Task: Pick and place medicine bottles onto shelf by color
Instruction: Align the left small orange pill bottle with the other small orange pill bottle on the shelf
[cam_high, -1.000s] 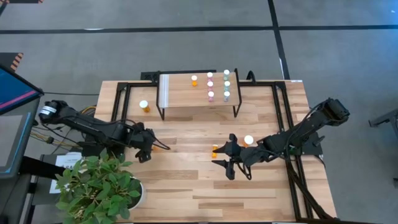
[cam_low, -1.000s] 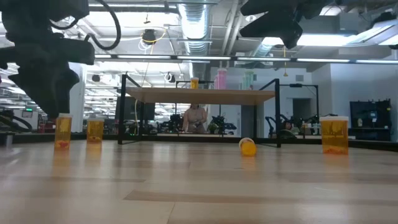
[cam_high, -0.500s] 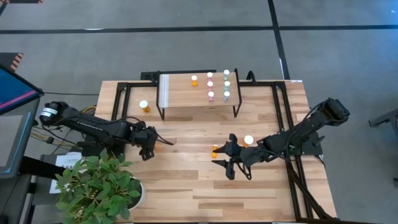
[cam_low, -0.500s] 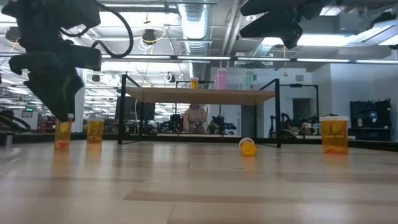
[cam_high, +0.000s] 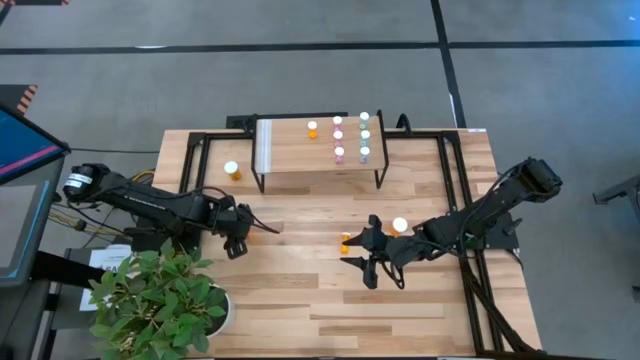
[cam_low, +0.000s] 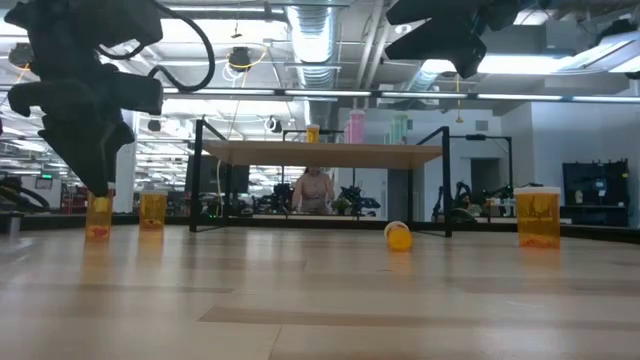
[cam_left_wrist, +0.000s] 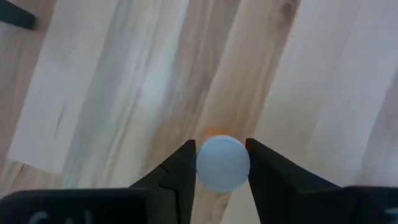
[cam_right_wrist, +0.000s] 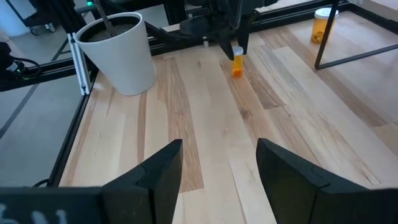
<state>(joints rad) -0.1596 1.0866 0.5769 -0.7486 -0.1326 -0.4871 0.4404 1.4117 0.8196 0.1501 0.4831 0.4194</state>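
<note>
A small orange medicine bottle (cam_right_wrist: 237, 66) with a white cap stands upright on the tabletop, left of centre. My left gripper (cam_left_wrist: 220, 144) points down over it and is shut on its cap. The shelf (cam_high: 320, 165) at the far side carries one orange bottle (cam_high: 312, 128), three pink ones (cam_high: 338, 134) and three pale green ones (cam_high: 365, 133). My right gripper (cam_high: 385, 265) hangs open above the table's right half. A small orange bottle (cam_high: 345, 242) lies just left of it. My left gripper pinches the white cap (cam_left_wrist: 222, 163) of the small orange bottle between its two fingers (cam_left_wrist: 183, 168), one on each side. The fingers come from above, pointing steeply down. The bottle (cam_low: 98, 217) stands upright with its base on the table.
A larger orange bottle (cam_high: 232, 170) stands left of the shelf, and another (cam_high: 400, 226) stands beside my right arm. A potted plant (cam_high: 160, 300) in a white pot (cam_right_wrist: 118, 53) sits at the near left corner. Black frame rails (cam_high: 455, 200) run along the table's sides.
My left gripper has shifted a little toward the table's right, over the small orange bottle, and its fingers have drawn in onto the cap. The bottle has stayed upright in place.
</note>
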